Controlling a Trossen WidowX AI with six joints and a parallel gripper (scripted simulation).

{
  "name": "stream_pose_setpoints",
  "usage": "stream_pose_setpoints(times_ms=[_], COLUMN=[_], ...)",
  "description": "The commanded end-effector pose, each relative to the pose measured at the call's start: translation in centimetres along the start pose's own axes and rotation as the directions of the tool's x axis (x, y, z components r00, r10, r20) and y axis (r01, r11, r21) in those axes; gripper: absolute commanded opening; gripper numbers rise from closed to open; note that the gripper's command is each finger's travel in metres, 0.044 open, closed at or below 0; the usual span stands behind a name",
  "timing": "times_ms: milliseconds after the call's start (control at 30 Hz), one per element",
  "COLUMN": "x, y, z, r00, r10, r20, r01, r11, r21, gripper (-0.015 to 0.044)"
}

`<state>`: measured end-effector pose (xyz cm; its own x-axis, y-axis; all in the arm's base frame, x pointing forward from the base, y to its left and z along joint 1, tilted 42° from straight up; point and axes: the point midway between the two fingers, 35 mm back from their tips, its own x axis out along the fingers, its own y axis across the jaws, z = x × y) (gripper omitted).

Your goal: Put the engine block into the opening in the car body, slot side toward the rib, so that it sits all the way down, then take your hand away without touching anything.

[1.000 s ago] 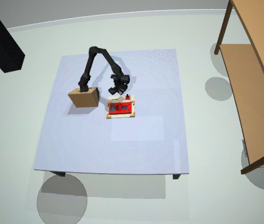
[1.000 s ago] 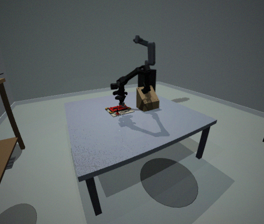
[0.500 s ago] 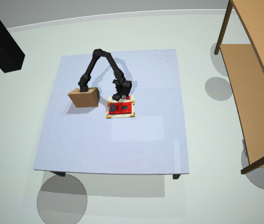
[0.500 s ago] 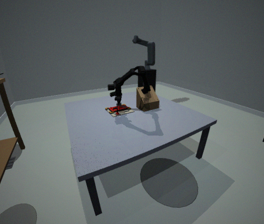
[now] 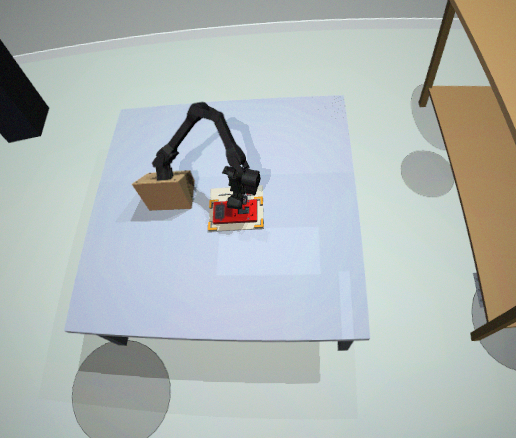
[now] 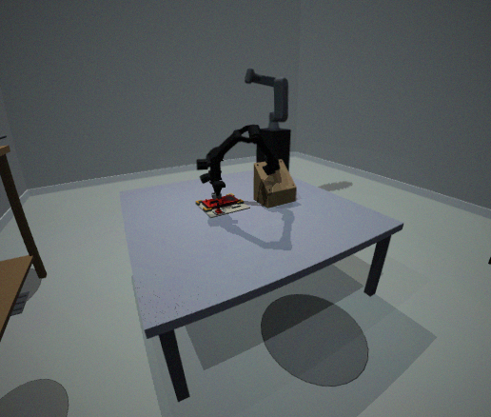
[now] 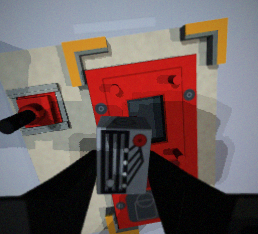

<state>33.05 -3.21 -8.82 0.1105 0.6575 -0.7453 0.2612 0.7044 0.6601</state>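
The grey engine block, with black bars and a red disc on its face, is held between my fingertips. My gripper is shut on it, low over the car body. The red car body lies flat between corner brackets. Its dark rectangular opening shows just beyond and to the right of the block in the wrist view; the block hides part of it. The slot side and the rib cannot be made out.
Orange corner brackets stand on the cream board. A red piece with a black upright knob sits in a grey frame beside the car body. The arm's brown base block stands on the table.
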Motion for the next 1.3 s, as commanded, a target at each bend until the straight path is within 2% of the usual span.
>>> stream_pose_setpoints(times_ms=[0,233,433,1267], x=[0.6,1.2,1.2,1.2], y=[-1.3,-2.6,-2.7,-2.8], z=[0.5,0.8,0.9,0.9], r00=[1.0,1.0,1.0,1.0], r10=[-0.002,0.002,0.002,0.001], r20=[0.003,0.003,0.003,0.003], r01=[0.002,-0.001,-0.001,-0.001], r11=[0.995,0.98,0.97,0.988], r21=[-0.099,-0.197,-0.243,-0.152], gripper=[0.0,0.0,0.0157,0.016])
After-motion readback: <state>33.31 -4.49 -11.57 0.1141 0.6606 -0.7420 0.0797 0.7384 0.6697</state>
